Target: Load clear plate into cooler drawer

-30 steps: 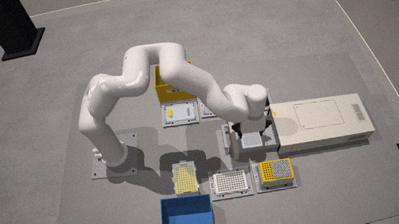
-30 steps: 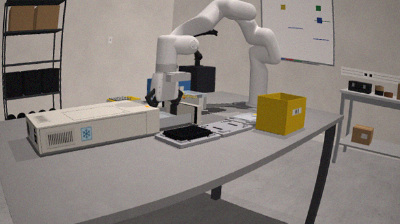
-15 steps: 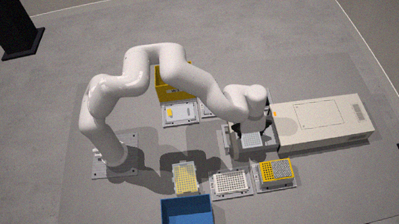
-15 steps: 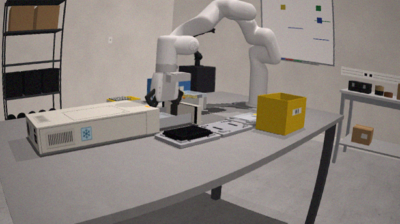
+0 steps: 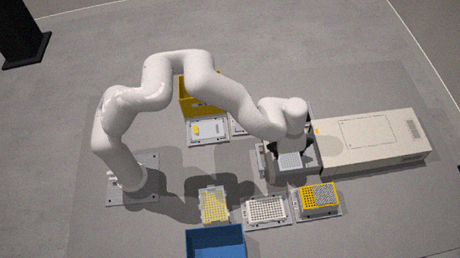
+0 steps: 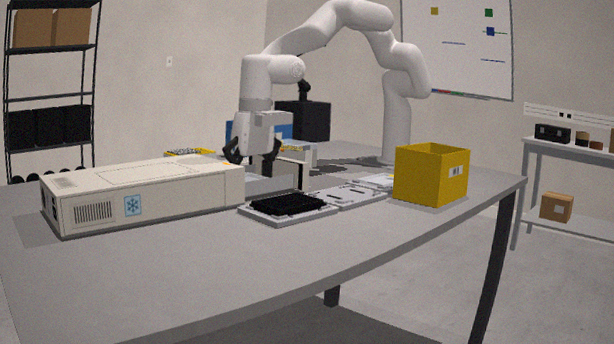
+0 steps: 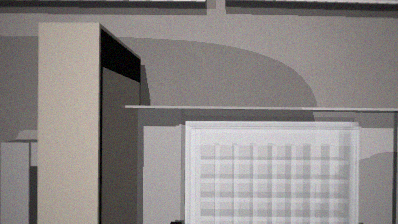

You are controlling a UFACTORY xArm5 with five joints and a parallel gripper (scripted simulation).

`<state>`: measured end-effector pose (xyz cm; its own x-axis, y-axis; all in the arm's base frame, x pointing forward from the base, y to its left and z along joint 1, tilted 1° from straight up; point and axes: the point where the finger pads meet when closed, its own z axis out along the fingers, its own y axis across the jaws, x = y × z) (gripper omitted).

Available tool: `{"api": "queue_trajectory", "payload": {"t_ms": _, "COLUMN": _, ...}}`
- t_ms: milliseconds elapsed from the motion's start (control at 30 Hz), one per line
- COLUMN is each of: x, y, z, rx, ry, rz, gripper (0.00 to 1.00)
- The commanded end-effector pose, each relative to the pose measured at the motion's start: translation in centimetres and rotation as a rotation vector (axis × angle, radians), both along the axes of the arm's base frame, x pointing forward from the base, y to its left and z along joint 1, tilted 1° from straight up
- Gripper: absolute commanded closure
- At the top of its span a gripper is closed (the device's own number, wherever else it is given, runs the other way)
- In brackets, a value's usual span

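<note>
From here: gripper [image 5: 290, 153] [image 6: 254, 163] is down at the drawer [image 5: 313, 163] [image 6: 276, 185] of cooler CD [image 5: 368, 138] [image 6: 145, 192], fingers spread, no grip on anything. Clear plate [image 5: 290, 161] [image 7: 272, 172] is inside the drawer, below the gripper, no lid on it (can't tell from where I stand if it's fully down in the locators). Drawer is out, orange lamp [image 5: 316, 131] [image 6: 225, 164] lit on the cooler top. Black plate [image 6: 287, 204] sits on a nest near the cooler; yellow bin [image 5: 202, 106] [image 6: 429, 177] stands farther along the bench.
</note>
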<state>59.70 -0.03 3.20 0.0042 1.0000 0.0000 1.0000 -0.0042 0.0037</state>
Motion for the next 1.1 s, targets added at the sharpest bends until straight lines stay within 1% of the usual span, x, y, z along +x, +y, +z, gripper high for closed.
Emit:
{"api": "queue_trajectory", "payload": {"t_ms": 0, "x": 0.2, "y": 0.0, "z": 0.2, "rx": 0.017, "ry": -0.005, "rz": 0.0, "gripper": 0.0}}
{"api": "queue_trajectory", "payload": {"t_ms": 100, "x": 0.2, "y": 0.0, "z": 0.2, "rx": 0.017, "ry": -0.005, "rz": 0.0, "gripper": 0.0}}
{"api": "queue_trajectory", "payload": {"t_ms": 400, "x": 0.2, "y": 0.0, "z": 1.7, "rx": 0.017, "ry": -0.005, "rz": 0.0, "gripper": 0.0}}
{"api": "queue_trajectory", "payload": {"t_ms": 467, "x": 0.2, "y": 0.0, "z": 1.7, "rx": 0.017, "ry": -0.005, "rz": 0.0, "gripper": 0.0}}
{"api": "queue_trajectory", "payload": {"t_ms": 967, "x": 0.1, "y": -0.1, "z": 4.2, "rx": 0.017, "ry": -0.005, "rz": 0.0, "gripper": 0.0}}
{"api": "queue_trajectory", "payload": {"t_ms": 1067, "x": 0.1, "y": -0.1, "z": 4.4, "rx": 0.017, "ry": -0.005, "rz": 0.0, "gripper": 0.0}}
